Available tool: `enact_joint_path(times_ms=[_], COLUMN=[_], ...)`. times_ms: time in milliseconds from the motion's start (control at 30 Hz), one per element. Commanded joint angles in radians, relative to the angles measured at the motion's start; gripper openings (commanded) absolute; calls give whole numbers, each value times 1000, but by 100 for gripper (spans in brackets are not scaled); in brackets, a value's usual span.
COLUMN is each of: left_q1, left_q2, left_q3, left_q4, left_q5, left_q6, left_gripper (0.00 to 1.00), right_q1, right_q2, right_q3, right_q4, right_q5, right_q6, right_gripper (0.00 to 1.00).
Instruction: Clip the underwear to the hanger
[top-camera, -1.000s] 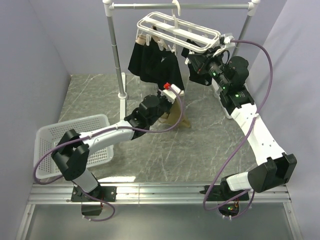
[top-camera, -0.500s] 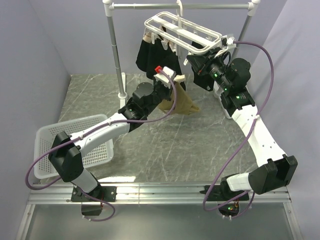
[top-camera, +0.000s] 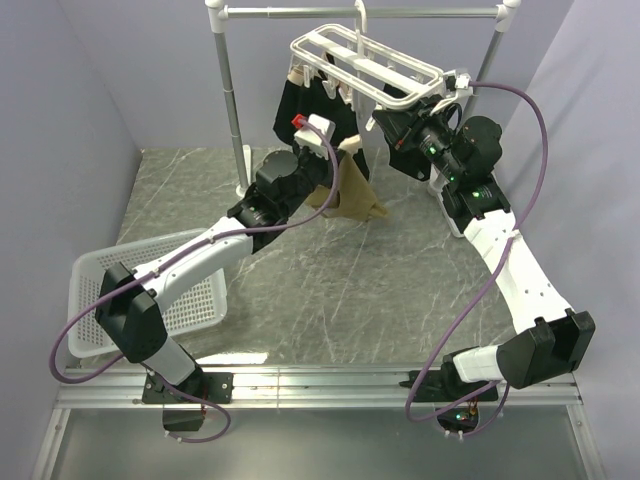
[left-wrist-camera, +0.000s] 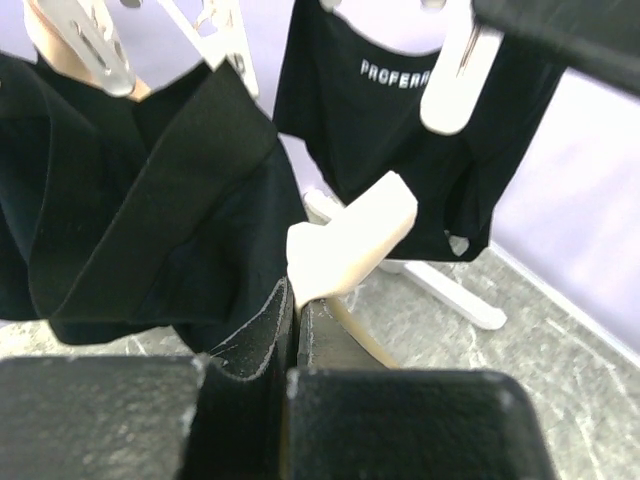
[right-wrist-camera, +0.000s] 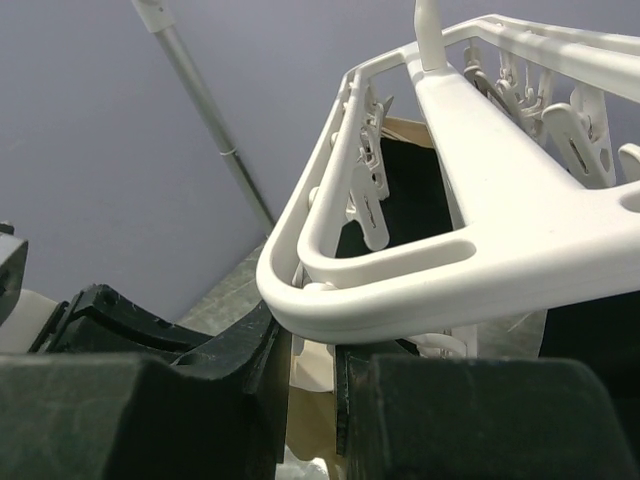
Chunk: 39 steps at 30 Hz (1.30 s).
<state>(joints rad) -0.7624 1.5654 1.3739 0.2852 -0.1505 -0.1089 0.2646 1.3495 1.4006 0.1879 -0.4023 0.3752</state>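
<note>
Scene: a grey marbled table (top-camera: 400, 290) is seen from above, with two arms bolted at its near edge.
Hanger: a white plastic drying frame (top-camera: 400, 65) (right-wrist-camera: 480, 240) is hung by its hook from a metal pole rack (top-camera: 228, 90) at the far edge of the table. Small white clips (left-wrist-camera: 450, 85) (right-wrist-camera: 370, 215) are seen dangling beneath it.
Black garments: dark briefs (top-camera: 300, 105) (left-wrist-camera: 150, 200) are clipped under the left part of the frame.
Underwear: the tan briefs (top-camera: 352, 195) (left-wrist-camera: 350, 235) are held up in the air over the far middle of the table. They hang just below the frame and beside the black garments.
Left gripper: the left gripper (top-camera: 335, 155) (left-wrist-camera: 297, 300) is raised, with its jaws pressed together on the pale waistband.
Right gripper: the right gripper (top-camera: 395, 118) (right-wrist-camera: 312, 370) is placed just under the frame's right end. Its jaws are narrowly parted with something pale between them; a grip cannot be told.
Basket: a white laundry basket (top-camera: 95, 270) is set by the table's left edge.
</note>
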Motion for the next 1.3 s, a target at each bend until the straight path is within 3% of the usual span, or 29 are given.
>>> enact_joint_path(times_ms=[0,1267], left_q1=[6,61], left_q2=[-27,71], left_q3=[70,185], left_q4=[29,43], left_q5=[31,152], left_q6=[-40,-196], left_gripper=[0,0], right_q1=[-5,-28], right_q2=[-18,57], right_q3=[0,38], right_q4=[42,117], right_q5=[-30,-84], right_q6=[24,172], right_gripper=[0,0])
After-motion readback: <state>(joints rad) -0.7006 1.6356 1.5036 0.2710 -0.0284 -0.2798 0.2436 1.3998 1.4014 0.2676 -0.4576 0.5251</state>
